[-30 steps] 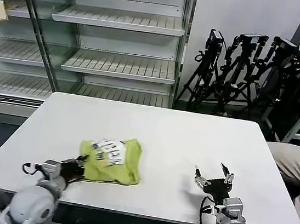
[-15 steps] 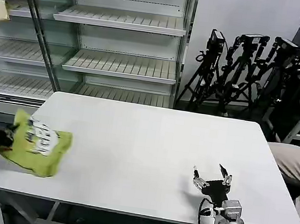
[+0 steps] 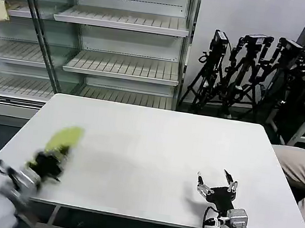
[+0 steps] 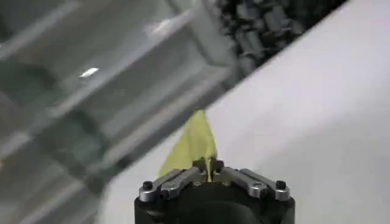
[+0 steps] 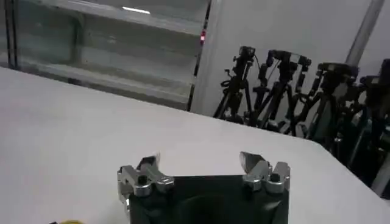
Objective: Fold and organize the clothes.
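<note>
Your left tool (image 3: 50, 163) pinches the green T-shirt (image 3: 64, 138) above the desk's (image 3: 154, 142) front-left corner, probably to shake it open; your right tool (image 3: 217, 185) waits spread near the front edge.

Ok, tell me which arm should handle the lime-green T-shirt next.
Left, probably. The left hand is already shut on the soft lime-green T-shirt near the white table's left edge. The right hand sits open near the front right, far from it.
</note>
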You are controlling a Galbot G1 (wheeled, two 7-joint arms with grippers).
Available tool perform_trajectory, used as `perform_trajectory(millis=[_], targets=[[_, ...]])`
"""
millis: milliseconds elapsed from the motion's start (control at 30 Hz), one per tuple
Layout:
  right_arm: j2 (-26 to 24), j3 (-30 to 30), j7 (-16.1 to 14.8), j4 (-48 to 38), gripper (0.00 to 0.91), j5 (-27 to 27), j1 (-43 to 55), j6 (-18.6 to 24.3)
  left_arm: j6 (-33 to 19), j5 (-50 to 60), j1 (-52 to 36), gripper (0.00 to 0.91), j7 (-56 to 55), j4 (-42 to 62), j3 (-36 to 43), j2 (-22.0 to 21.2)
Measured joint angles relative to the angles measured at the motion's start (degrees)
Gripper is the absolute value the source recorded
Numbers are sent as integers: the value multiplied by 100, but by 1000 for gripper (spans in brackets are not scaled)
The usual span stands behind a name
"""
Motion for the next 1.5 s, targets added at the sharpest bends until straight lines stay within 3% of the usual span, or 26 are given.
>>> perform_trajectory(millis=[367, 867, 900, 1500], targets=[[-118, 64, -13, 198, 907, -123, 94, -96, -90, 888, -765, 0, -28, 43, 2064, -1196], [-419, 426, -87, 309, 907, -66, 728, 13, 16, 812, -2693, 10, -113, 1191, 3250, -2136], [-419, 428, -86, 301, 907, -54, 777, 16, 17, 789, -2784, 907, -123, 1253, 3310, -2178], [-239, 346, 23, 25, 907, -145, 1308, 33, -261, -232, -3698, 907, -633, 1814, 3792, -2847]])
